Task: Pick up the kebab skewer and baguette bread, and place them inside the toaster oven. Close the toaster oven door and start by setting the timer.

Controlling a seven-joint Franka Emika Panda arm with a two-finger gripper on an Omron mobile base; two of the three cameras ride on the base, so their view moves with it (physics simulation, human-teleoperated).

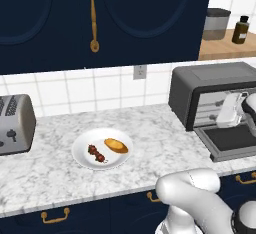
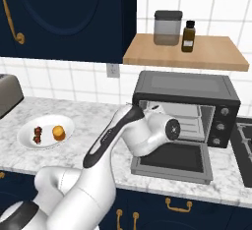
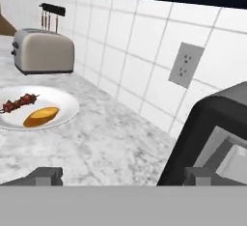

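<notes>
Left base view: kebab skewer (image 1: 96, 153) and baguette bread (image 1: 116, 145) side by side on the white plate (image 1: 82, 145), mid-desk (image 1: 50, 173), well apart from the toaster oven (image 1: 210, 85), whose toaster oven door (image 1: 231, 139) lies dropped open and flat. Claw up at the oven mouth.

Right base view: same plate (image 2: 27, 140) far left, skewer (image 2: 37, 134) beside the loaf (image 2: 59, 133); arm bent across in front of the open oven (image 2: 187, 96).

Hand view: claw (image 3: 123, 176) spread wide, holding nothing. Skewer (image 3: 19, 102) lying behind the bread (image 3: 41, 116) on the plate.

Judged: skewer light, stiff, thin, prone to roll — best pinched across the middle meat chunks. Baguette light, crusty, slightly crushable — best taken across its narrow waist, gently.
</notes>
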